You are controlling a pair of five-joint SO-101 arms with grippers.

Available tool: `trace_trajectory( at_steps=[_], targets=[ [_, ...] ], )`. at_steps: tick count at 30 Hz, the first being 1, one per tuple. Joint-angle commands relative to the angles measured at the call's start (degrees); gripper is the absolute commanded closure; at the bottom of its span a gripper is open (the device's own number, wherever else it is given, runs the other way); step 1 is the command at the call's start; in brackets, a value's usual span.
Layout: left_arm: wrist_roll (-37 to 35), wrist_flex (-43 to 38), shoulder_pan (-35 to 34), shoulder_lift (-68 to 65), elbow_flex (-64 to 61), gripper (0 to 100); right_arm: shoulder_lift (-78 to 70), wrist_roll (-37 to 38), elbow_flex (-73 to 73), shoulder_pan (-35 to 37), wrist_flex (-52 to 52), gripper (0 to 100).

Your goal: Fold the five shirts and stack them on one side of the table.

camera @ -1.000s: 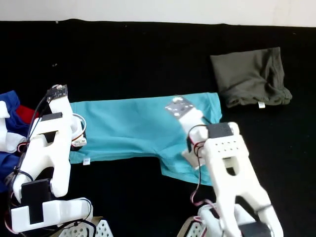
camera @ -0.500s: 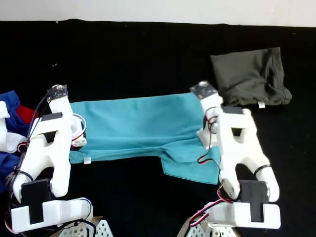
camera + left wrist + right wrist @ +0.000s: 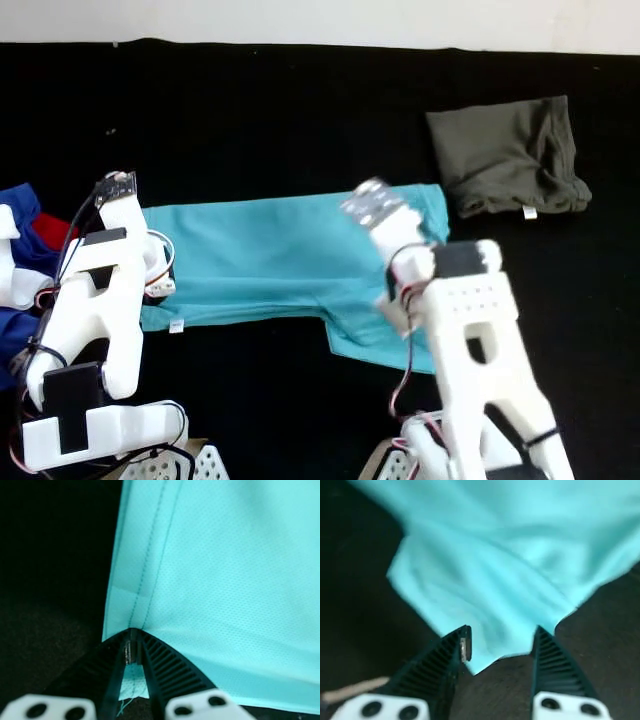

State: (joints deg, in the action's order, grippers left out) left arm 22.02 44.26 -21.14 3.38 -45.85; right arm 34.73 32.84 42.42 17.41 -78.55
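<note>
1. At the far left edge of the black table [image 3: 250, 110] lies a crumpled pile [image 3: 20, 255] of blue, red and white cloth. It is partly hidden behind the left arm [image 3: 95, 300].
2. That arm stands over the left end of the teal shirt [image 3: 260, 260]. The left claw [image 3: 132, 641] is pinched tight on the shirt's hemmed corner. In the wrist view the stitched edge runs away from the jaws and the cloth beyond lies flat.
3. The teal shirt is spread as a long band across the middle of the table. Its left part is smooth. Its right part is creased, with a flap reaching toward the near edge.
4. The right arm [image 3: 465, 330] leans over that creased part. The right claw [image 3: 502, 630] is partly open with nothing held between its fingers. Under it are a rumpled edge of the teal shirt and bare table on either side; I cannot tell whether it touches the cloth.
5. At the far right, toward the back, sits the green shirt [image 3: 510, 155], folded into a rough square. It lies just beyond the teal shirt's corner, with a strip of table between them.
</note>
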Motion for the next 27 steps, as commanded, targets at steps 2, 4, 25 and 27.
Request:
trace_trajectory(
  at_steps=[2,4,25,27],
  targets=[
    [-0.44,-1.76,-1.01,0.04,0.04,99,3.03,0.79,4.35,4.44,0.22,74.2],
    [-0.44,-1.76,-1.01,0.04,0.04,99,3.03,0.79,6.11,4.70,0.92,74.2],
    [-0.44,-1.76,-1.01,0.04,0.04,99,-0.92,0.79,21.49,9.10,23.69,74.4],
    [-0.44,-1.76,-1.01,0.04,-0.04,99,-5.49,0.88,20.35,9.10,24.75,76.5]
  ],
)
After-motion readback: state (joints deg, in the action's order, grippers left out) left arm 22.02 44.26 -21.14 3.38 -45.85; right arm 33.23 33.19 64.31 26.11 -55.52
